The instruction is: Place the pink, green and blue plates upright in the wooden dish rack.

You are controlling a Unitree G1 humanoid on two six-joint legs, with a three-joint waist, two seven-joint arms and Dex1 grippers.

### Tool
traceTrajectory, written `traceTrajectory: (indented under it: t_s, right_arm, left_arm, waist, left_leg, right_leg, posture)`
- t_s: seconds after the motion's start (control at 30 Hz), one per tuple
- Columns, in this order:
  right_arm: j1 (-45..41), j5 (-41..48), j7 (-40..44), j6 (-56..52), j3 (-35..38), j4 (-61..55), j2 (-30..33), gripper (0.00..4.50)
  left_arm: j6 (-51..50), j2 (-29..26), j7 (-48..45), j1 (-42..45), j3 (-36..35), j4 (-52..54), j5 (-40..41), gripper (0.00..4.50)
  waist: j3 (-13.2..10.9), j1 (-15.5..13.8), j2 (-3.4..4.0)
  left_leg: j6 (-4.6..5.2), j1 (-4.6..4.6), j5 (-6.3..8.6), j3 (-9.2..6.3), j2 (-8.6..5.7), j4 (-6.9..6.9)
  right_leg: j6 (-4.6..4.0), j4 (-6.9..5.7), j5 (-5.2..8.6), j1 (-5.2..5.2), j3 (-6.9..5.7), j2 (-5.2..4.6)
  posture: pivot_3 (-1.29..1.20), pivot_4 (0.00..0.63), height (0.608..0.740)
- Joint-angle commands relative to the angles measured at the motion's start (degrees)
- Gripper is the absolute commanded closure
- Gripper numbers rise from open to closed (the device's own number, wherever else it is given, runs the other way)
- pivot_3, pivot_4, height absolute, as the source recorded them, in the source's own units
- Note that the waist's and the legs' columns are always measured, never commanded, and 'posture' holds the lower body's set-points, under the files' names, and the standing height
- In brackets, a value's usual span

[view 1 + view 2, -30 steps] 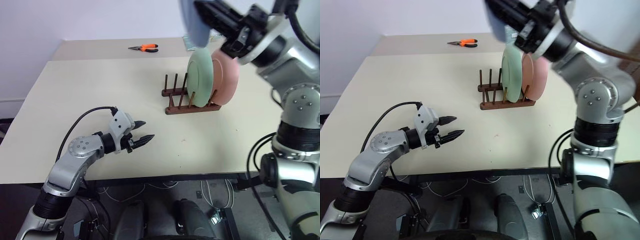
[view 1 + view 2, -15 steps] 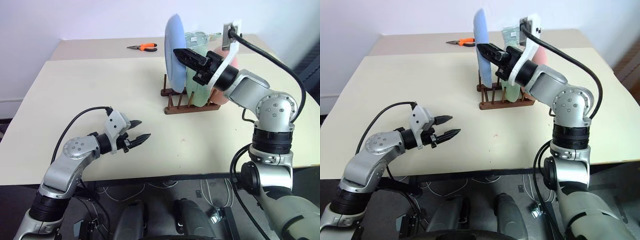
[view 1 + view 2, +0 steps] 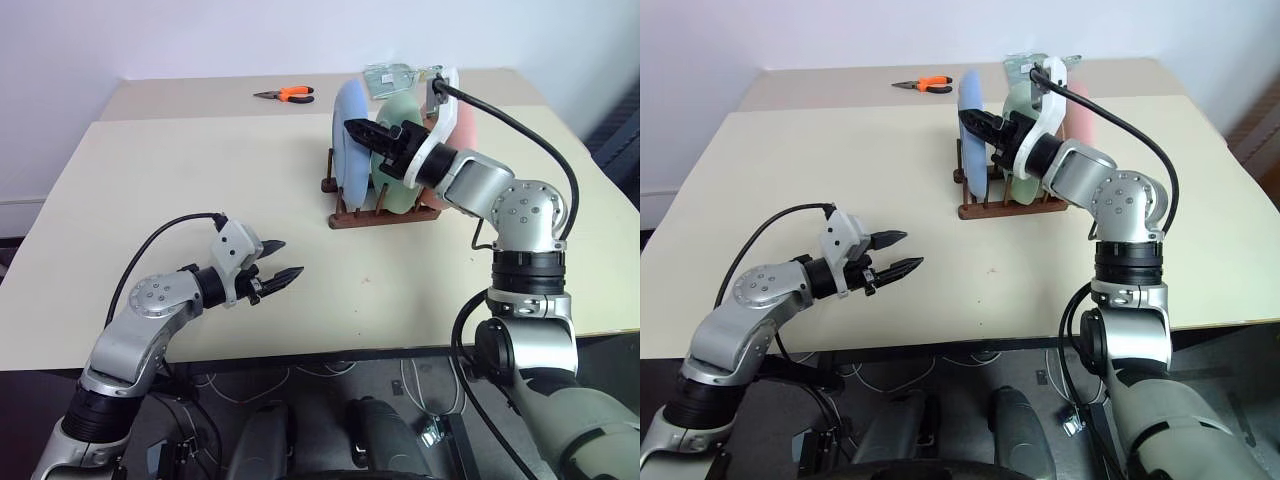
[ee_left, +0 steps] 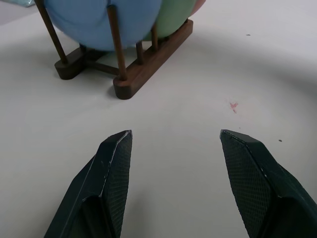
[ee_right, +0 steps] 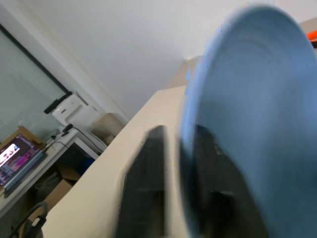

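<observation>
The blue plate [image 3: 350, 150] stands upright in the left slot of the wooden dish rack [image 3: 385, 218]. To its right in the rack stand the green plate [image 3: 400, 192] and then the pink plate [image 3: 463, 125], both upright. My right gripper [image 3: 350, 128] reaches level over the green plate, and its fingers straddle the blue plate's top rim. In the right wrist view a small gap shows between one finger [image 5: 146, 188] and the rim, so the jaws are open. My left gripper [image 3: 290, 258] hovers open and empty over the table's near left, apart from the rack.
Orange-handled pliers [image 3: 290, 96] lie at the table's far side. A clear packet [image 3: 385, 78] sits just behind the rack. The beige table [image 3: 180, 170] has its front edge close under my left arm.
My right gripper came down and to the left, lowering the blue plate into the rack's left slot, and its jaws have parted. The left gripper has not moved.
</observation>
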State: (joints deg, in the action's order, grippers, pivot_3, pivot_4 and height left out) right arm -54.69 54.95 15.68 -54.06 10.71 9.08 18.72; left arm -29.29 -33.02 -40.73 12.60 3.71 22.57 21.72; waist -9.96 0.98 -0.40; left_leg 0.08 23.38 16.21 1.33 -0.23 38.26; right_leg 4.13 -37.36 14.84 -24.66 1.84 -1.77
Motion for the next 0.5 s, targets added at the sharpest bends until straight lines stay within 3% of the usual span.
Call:
traceTrajectory:
  t_s: [0.03, 0.07, 0.3, 0.5]
  right_arm:
    - [-2.08, -4.89, 3.91, 4.04, -2.36, -4.54, 1.74, 1.59]
    - [-2.13, -6.31, 4.77, 4.56, -3.23, -5.40, 2.51, 1.11]
    - [-0.48, -12.89, 9.40, 6.14, -5.28, -12.03, 8.90, 1.11]
    - [7.91, -10.43, 12.82, 5.03, 2.01, -20.12, 15.64, 1.11]
  left_arm:
    - [0.51, 0.33, 0.65, 0.34, -0.38, 2.16, -0.17, 1.60]
    - [0.52, 0.33, 0.71, 0.19, -0.43, 2.24, -0.15, 1.60]
    - [0.23, 0.71, 1.45, -0.21, 0.06, 2.92, -0.08, 1.60]
    - [0.03, 1.02, 1.18, -0.03, 0.37, 2.54, -0.01, 1.60]
  waist:
    - [0.00, 0.00, 0.00]
    - [0.00, 0.00, 0.00]
    - [0.00, -0.04, 0.00]
    - [0.00, -0.47, -0.01]
  left_leg:
    - [0.00, 0.00, 0.00, 0.00, 0.00, 0.00]
    - [0.00, 0.00, 0.00, 0.00, 0.00, 0.00]
    - [0.00, 0.01, 0.00, 0.00, 0.00, -0.02]
    - [0.00, 0.02, 0.00, -0.02, 0.00, -0.02]
  right_leg:
    - [0.00, 0.00, 0.00, 0.00, 0.00, 0.00]
    - [0.00, 0.00, 0.00, 0.00, -0.01, 0.00]
    - [0.00, 0.02, 0.00, -0.02, -0.01, -0.01]
    - [0.00, 0.05, 0.00, 0.00, -0.01, -0.04]
  posture:
    - [0.00, 0.150, 0.740]
    - [0.00, 0.150, 0.740]
    - [0.00, 0.150, 0.740]
    - [0.00, 0.150, 0.740]
